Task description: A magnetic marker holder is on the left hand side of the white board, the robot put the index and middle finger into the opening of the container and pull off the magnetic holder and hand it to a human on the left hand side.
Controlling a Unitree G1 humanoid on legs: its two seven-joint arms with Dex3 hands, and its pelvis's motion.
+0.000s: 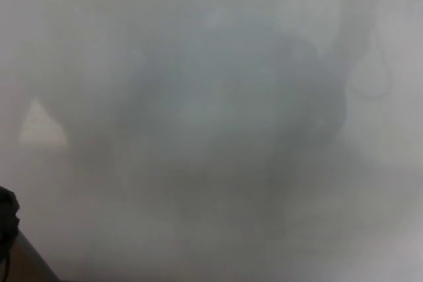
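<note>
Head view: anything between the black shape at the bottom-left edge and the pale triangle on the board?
Nothing: the head view shows only bare, blurry whiteboard between the black shape and the pale triangle.

No readable text, labels, brands or numbers anywhere. The head view is almost all whiteboard [211, 242], glossy and hazy, with only a blurred dark reflection across its middle. A thin looped line at upper right is possibly a faint marker stroke, but it forms no letter or digit.
</note>
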